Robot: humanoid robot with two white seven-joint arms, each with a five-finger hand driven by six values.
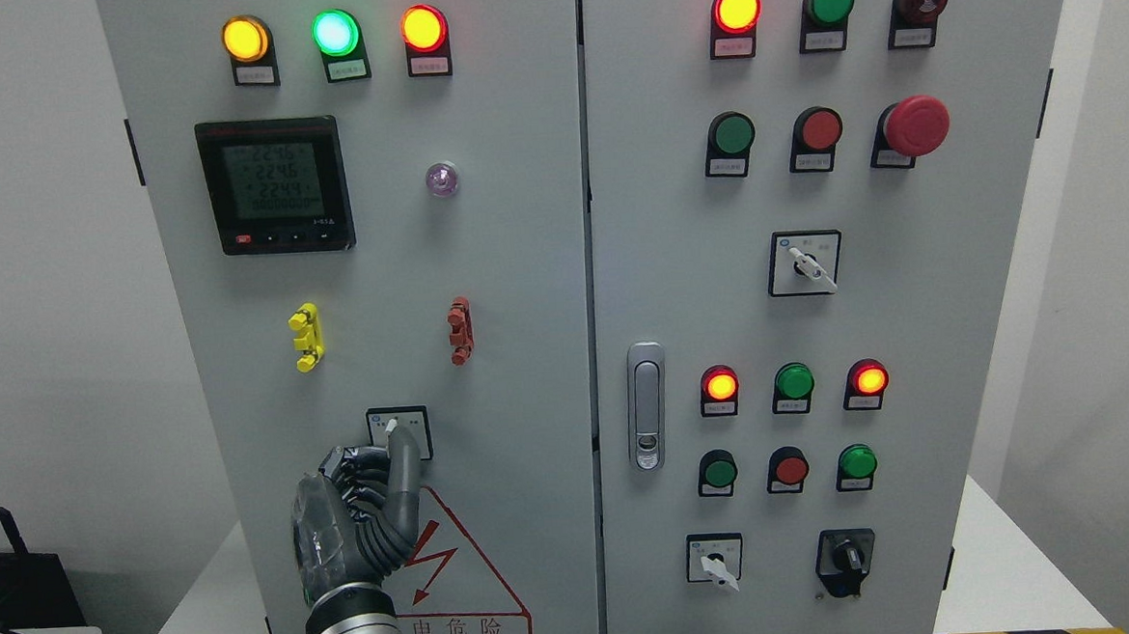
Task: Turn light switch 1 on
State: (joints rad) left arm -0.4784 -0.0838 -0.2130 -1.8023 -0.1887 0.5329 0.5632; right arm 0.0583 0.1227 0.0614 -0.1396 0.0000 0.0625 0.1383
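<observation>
A small rotary selector switch (377,421) with a white knob sits on a black-framed plate low on the left cabinet door. My left hand (388,444) rises from the bottom edge and is on this switch. One grey finger (403,461) stretches up over the plate beside the knob's white tip, and the other fingers are curled just below and left of it. The hand hides part of the plate. My right hand is out of view.
The grey cabinet has two doors, with lit pilot lamps (335,32) on top, a digital meter (275,185), and yellow (306,336) and red (460,330) clips. The right door carries a handle (646,405), push buttons, an emergency stop (915,126) and more selector switches (713,557).
</observation>
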